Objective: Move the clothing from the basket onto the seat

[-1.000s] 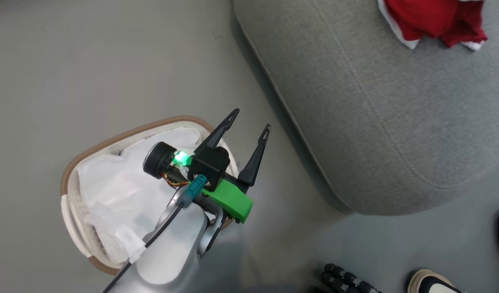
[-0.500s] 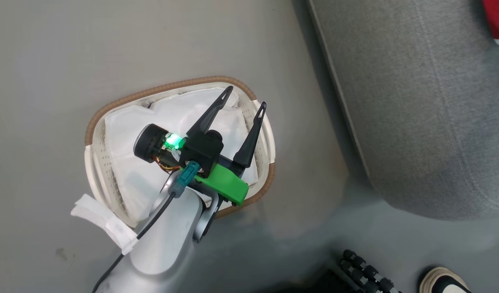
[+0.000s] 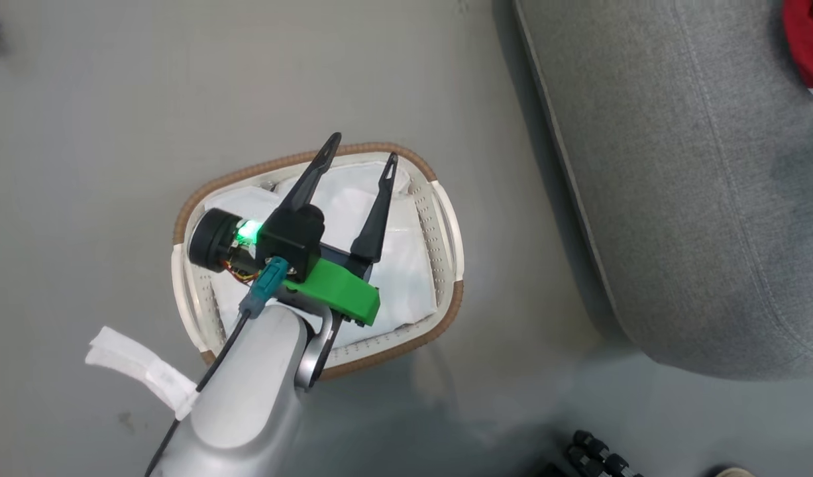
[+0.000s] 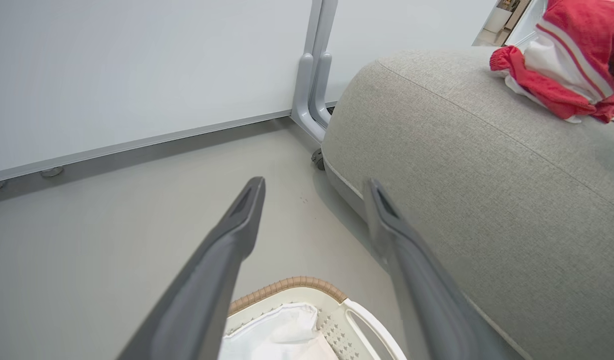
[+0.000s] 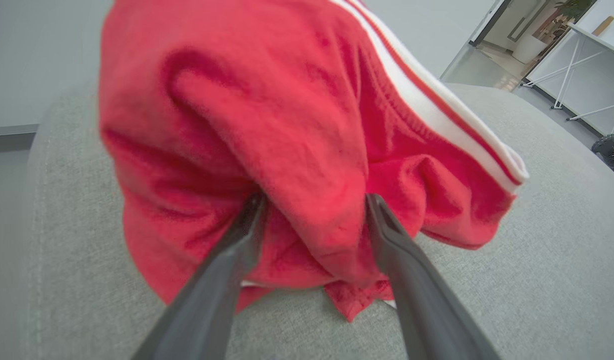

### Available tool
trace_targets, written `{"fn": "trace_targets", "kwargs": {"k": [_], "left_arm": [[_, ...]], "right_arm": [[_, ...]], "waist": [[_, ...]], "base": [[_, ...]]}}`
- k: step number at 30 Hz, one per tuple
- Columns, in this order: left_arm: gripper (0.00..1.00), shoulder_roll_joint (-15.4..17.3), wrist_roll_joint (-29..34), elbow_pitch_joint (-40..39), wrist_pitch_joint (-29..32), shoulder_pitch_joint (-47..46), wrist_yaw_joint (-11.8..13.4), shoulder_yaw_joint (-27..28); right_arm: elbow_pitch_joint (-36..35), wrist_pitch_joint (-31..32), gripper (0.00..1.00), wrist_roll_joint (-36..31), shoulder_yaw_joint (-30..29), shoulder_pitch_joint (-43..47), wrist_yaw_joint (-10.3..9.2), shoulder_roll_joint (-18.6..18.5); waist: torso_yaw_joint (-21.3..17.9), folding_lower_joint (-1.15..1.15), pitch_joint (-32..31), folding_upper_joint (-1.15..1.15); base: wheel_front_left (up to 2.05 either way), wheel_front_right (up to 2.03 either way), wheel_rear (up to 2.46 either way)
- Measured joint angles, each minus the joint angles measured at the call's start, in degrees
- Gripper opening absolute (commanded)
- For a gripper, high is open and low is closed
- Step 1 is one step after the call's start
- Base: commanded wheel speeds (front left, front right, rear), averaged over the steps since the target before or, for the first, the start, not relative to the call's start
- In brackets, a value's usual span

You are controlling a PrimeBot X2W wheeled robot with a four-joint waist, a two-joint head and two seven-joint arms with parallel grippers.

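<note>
The white basket (image 3: pixel 449 265) with a brown woven rim stands on the floor, and inside it I see its white liner (image 3: pixel 406 278). My left gripper (image 3: pixel 362 147) hangs open above the basket, nothing between its fingers; its wrist view has the left gripper (image 4: pixel 317 182) pointing past the rim toward the seat (image 4: pixel 487 165). The grey seat (image 3: pixel 678 199) lies to the right. Red clothing (image 3: pixel 807 46) with white stripes rests on it. My right gripper (image 5: pixel 314 200) stands open over the seat (image 5: pixel 537 250), a bulge of the red clothing (image 5: pixel 266 125) between its spread fingers.
A white partition (image 4: pixel 136 75) on wheeled feet stands behind the basket and seat. A white fabric strip (image 3: pixel 141 371) hangs from my left forearm. A black ribbed part (image 3: pixel 605 454) lies on the floor at the lower right.
The head camera has swung left, so the basket sits nearer mid-view and the clothing has slid to the right edge. My left gripper now hangs over the basket's middle instead of its right rim.
</note>
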Motion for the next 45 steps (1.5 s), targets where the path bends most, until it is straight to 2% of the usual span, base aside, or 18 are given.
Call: {"fn": "trace_targets", "kwargs": {"k": [8, 17, 23, 31, 36, 45], "left_arm": [[1.0, 0.0, -0.6, 0.4, 0.0, 5.2, 0.4, 5.8], [1.0, -0.1, -0.6, -0.1, 0.0, 10.4, 0.9, 10.1], [1.0, -0.1, -1.8, -0.3, 0.0, 13.7, 2.5, 12.6], [1.0, -0.1, -0.5, -0.5, 0.0, 18.0, 4.4, 18.6], [1.0, -0.1, 1.0, -0.8, 0.0, 20.4, 4.5, 20.4], [1.0, -0.1, 0.3, -1.3, 0.0, 25.8, 5.2, 21.4]], "right_arm": [[-10.5, 0.0, 1.0, 3.3, 2.2, 11.2, 0.0, 3.6], [-18.8, 0.0, 1.0, 6.2, 6.3, 19.1, 0.0, 10.2], [-20.9, 0.0, 1.0, 6.4, 10.7, 22.1, 0.0, 14.5], [-21.4, 0.0, 1.0, 6.5, 15.3, 25.6, 0.0, 17.6], [-22.8, 0.0, 1.0, 6.4, 15.7, 28.9, 0.0, 18.3], [-24.5, 0.0, 1.0, 6.8, 16.2, 36.2, 0.0, 19.2]], "waist": [[0.6, 0.0, -6.3, 0.0], [2.9, -0.01, -13.7, 0.0], [5.9, -0.01, -17.5, 0.0], [9.7, -0.01, -22.5, 0.0], [11.2, -0.01, -25.2, 0.0], [12.4, -0.01, -29.7, 0.0]], "base": [[0.0, 0.0, 0.0], [0.0, 0.0, 0.0], [0.0, 0.0, 0.0], [0.0, 0.0, 0.0], [0.0, 0.0, 0.0], [0.0, 0.0, 0.0]]}}
